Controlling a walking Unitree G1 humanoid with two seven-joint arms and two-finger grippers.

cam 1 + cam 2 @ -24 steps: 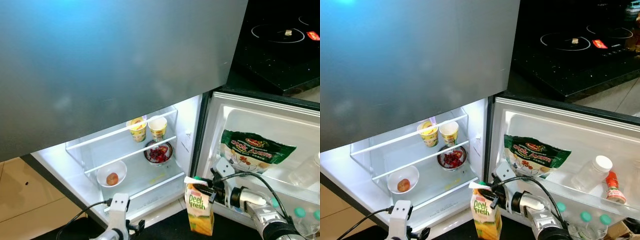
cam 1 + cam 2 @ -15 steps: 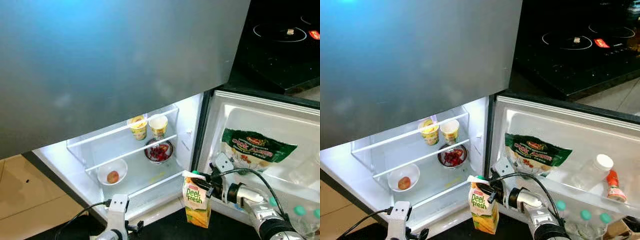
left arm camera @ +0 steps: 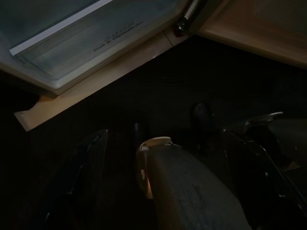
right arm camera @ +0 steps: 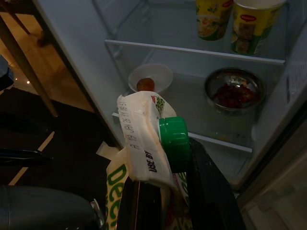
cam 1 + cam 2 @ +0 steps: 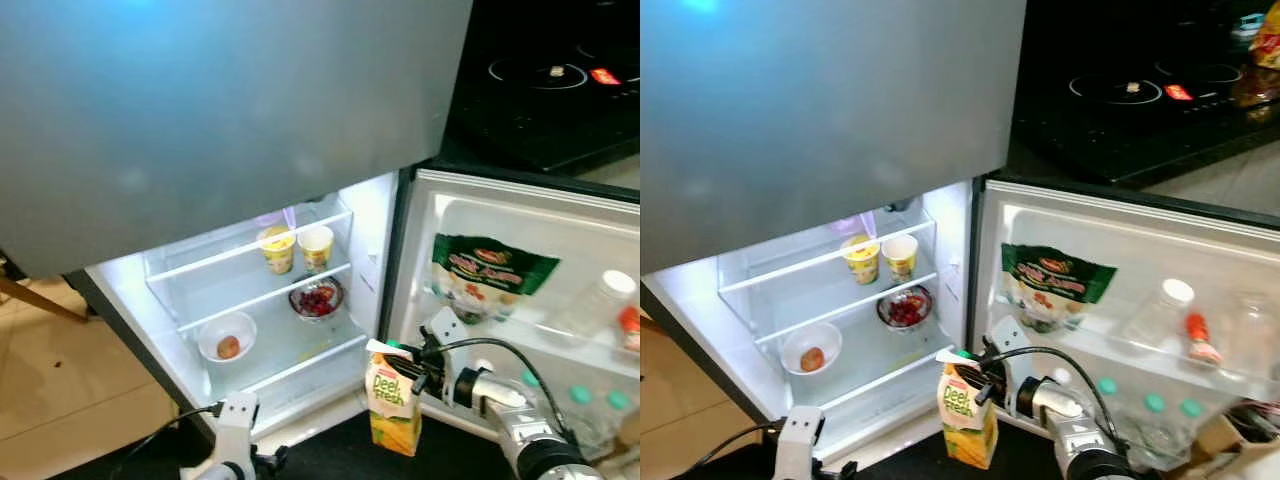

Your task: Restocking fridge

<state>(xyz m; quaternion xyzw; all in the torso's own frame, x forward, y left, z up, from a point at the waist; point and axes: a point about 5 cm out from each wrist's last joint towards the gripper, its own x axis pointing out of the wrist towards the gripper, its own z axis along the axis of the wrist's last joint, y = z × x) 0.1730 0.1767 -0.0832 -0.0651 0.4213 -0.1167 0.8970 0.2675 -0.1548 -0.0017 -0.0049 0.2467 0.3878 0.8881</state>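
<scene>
Pinched on the neck of the juice carton (image 5: pixel 392 411), the right gripper (image 5: pixel 418 372) has its two black fingers pressed against the carton's top just under the green cap (image 4: pixel 173 143); the right wrist view shows the folded spout squeezed between them. Whether the left gripper's (image 3: pixel 158 158) fingers are spread or together I cannot tell, since its wrist view is very dark.

Going from the left of the head view: the left arm (image 5: pixel 235 440) hangs low at the bottom left, in front of the fridge's lower edge. Right of it, the open fridge (image 5: pixel 120 300) glows at centre-left, with a white bowl holding an egg (image 5: pixel 227 340) on the lower shelf, two yellow cups (image 5: pixel 296 248) on the shelf above, and a metal bowl of red fruit (image 5: pixel 317 299) beneath them.

Compared with a moment ago, the carton has hardly shifted sideways, still in front of the gap between door and compartment, and it hangs a little higher. The whole picture has also slid, so the head has moved too. The carton is perhaps being carried towards the fridge interior, but it is not yet on any shelf.

At lower right, the right arm (image 5: pixel 520 440) reaches forward and leftward, nearly level, with the carton hanging upright. Behind it, the open door (image 5: pixel 560 215) carries a green snack bag (image 5: pixel 485 275).
</scene>
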